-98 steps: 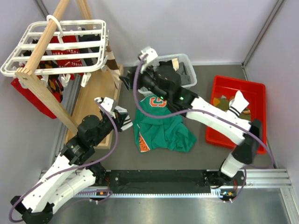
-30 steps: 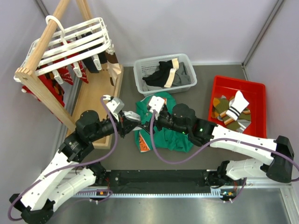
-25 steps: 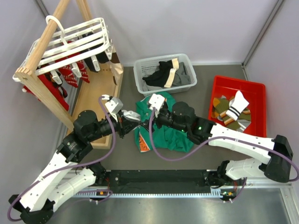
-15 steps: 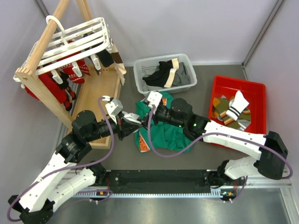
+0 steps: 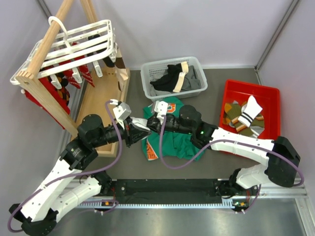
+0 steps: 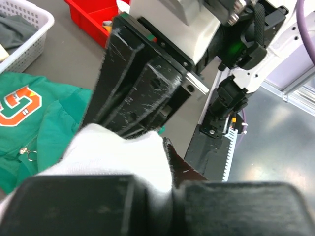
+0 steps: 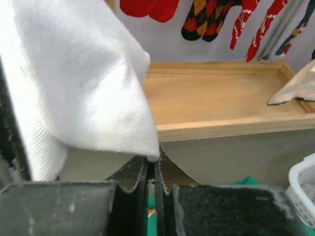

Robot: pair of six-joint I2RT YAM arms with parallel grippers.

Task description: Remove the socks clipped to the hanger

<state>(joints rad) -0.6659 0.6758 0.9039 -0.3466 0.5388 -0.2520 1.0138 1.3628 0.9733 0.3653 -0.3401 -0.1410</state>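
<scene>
Handover: left gripper point(image 5: 133, 130) and right gripper point(image 5: 149, 123) are both clamped on the white sock point(image 6: 123, 152) beside the green shirt point(image 5: 177, 142); free left only once right grips firmly; other socks point(image 7: 204, 22) hang from the hanger point(image 5: 74, 42).

White sock point(image 6: 118, 152) largely hidden (seemingly bunched) between jaws.

The right gripper point(image 7: 153, 173) has its fingers pressed together on the lower corner of a white sock point(image 7: 74, 93), which bulges up and to its left. Ahead lies a wooden tray point(image 7: 216, 105), and red and patterned socks point(image 7: 211, 17) hang beyond it. A white basket point(image 7: 306, 179) edges in at the right.
</scene>
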